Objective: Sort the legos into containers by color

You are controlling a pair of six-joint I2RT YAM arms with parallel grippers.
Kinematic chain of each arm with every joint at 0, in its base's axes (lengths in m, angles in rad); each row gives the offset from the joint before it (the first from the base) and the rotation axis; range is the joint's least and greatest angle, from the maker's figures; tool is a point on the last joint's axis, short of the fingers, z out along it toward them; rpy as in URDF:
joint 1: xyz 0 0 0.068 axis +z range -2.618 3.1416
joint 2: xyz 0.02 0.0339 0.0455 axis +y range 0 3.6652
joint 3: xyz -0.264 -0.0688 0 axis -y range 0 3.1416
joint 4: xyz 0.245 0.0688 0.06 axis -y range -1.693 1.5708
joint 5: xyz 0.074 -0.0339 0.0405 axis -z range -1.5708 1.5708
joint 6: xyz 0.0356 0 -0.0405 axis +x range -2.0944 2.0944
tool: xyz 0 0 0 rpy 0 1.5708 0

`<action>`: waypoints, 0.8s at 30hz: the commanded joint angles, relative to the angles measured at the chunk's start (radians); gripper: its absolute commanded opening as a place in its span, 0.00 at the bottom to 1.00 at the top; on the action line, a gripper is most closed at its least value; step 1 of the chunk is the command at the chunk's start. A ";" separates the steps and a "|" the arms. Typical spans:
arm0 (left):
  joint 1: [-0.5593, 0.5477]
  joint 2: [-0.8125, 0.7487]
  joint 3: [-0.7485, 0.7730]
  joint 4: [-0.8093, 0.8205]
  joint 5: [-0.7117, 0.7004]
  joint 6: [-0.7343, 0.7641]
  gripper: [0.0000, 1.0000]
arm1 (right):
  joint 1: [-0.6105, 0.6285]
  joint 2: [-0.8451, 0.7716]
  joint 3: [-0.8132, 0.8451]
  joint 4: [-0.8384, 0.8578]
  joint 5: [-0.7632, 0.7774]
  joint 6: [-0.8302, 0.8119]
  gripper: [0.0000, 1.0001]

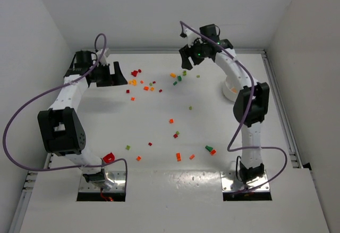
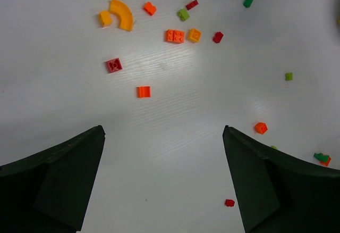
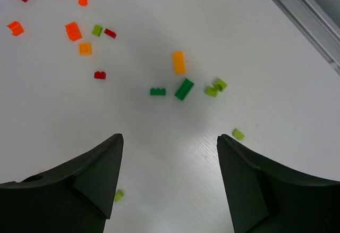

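Small red, orange, yellow and green legos lie scattered over the white table, thickest at the back around a red cluster (image 1: 135, 73) and an orange brick (image 1: 172, 75). My left gripper (image 1: 110, 78) hovers open at the back left. In its wrist view, the left gripper (image 2: 163, 129) has only bare table between its fingers, with an orange brick (image 2: 143, 91) and a red square piece (image 2: 113, 65) ahead. My right gripper (image 1: 191, 61) is open at the back centre. The right gripper (image 3: 170, 136) holds nothing, and two dark green bricks (image 3: 184, 89) lie just ahead. The white dish (image 1: 229, 91) is mostly hidden behind the right arm.
A metal rail (image 1: 279, 94) runs along the table's right edge and another along the back edge shows in the right wrist view (image 3: 297, 9). White walls close in the back and sides. More legos lie mid-table, such as a green and orange pair (image 1: 211, 150). A red piece (image 1: 109, 157) sits by the left arm's base.
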 commanded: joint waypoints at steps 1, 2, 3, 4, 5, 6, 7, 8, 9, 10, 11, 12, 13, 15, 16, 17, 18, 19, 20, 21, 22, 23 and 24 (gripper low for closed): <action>0.016 -0.026 -0.004 0.009 0.102 0.076 1.00 | 0.059 0.070 0.116 0.030 0.035 -0.013 0.71; 0.025 -0.016 -0.004 -0.002 0.119 0.095 1.00 | 0.073 0.093 0.134 0.018 0.036 -0.028 0.69; 0.025 -0.003 -0.004 -0.019 0.154 0.107 1.00 | 0.102 0.137 0.160 0.018 0.070 -0.041 0.67; 0.036 -0.002 -0.004 -0.019 0.171 0.107 1.00 | 0.114 0.161 0.173 0.018 0.081 -0.053 0.67; 0.036 -0.002 -0.004 -0.031 0.185 0.122 1.00 | 0.124 0.182 0.185 0.018 0.092 -0.053 0.64; 0.047 0.007 0.005 -0.031 0.194 0.122 1.00 | 0.124 0.203 0.205 0.018 0.111 -0.053 0.63; 0.047 0.007 0.005 -0.031 0.213 0.134 1.00 | 0.139 0.223 0.216 0.018 0.123 -0.062 0.63; 0.047 0.016 0.005 -0.031 0.213 0.135 1.00 | 0.151 0.262 0.216 0.018 0.134 -0.062 0.61; 0.047 0.016 0.005 -0.031 0.213 0.135 1.00 | 0.151 0.279 0.239 0.027 0.155 -0.062 0.61; 0.047 0.027 0.005 -0.040 0.222 0.145 1.00 | 0.162 0.296 0.239 0.038 0.167 -0.062 0.61; 0.047 0.027 0.005 -0.041 0.222 0.145 1.00 | 0.162 0.311 0.250 0.038 0.181 -0.062 0.60; 0.047 0.027 0.015 -0.050 0.222 0.157 1.00 | 0.162 0.337 0.260 0.052 0.196 -0.062 0.60; 0.047 0.039 0.016 -0.050 0.222 0.158 1.00 | 0.162 0.348 0.260 0.061 0.209 -0.062 0.60; 0.056 0.051 0.025 -0.050 0.222 0.168 1.00 | 0.171 0.377 0.270 0.072 0.221 -0.062 0.60; 0.056 0.051 0.025 -0.050 0.222 0.168 1.00 | 0.171 0.377 0.270 0.072 0.233 -0.062 0.60; 0.056 0.062 0.025 -0.059 0.222 0.168 1.00 | 0.171 0.392 0.270 0.072 0.247 -0.062 0.60; 0.056 0.076 0.025 -0.059 0.222 0.177 1.00 | 0.171 0.392 0.270 0.084 0.256 -0.062 0.60; 0.056 0.076 0.025 -0.059 0.222 0.178 1.00 | 0.171 0.405 0.270 0.095 0.270 -0.062 0.60; 0.056 0.091 0.025 -0.059 0.222 0.178 1.00 | 0.171 0.414 0.270 0.095 0.270 -0.062 0.60; 0.065 0.100 0.025 -0.059 0.233 0.178 1.00 | 0.171 0.414 0.270 0.105 0.279 -0.062 0.61; 0.065 0.116 0.025 -0.059 0.233 0.178 1.00 | 0.171 0.424 0.270 0.105 0.279 -0.062 0.61; 0.065 0.116 0.034 -0.059 0.243 0.178 1.00 | 0.171 0.434 0.279 0.106 0.290 -0.062 0.61; 0.065 0.129 0.034 -0.059 0.253 0.178 1.00 | 0.171 0.434 0.279 0.106 0.290 -0.062 0.63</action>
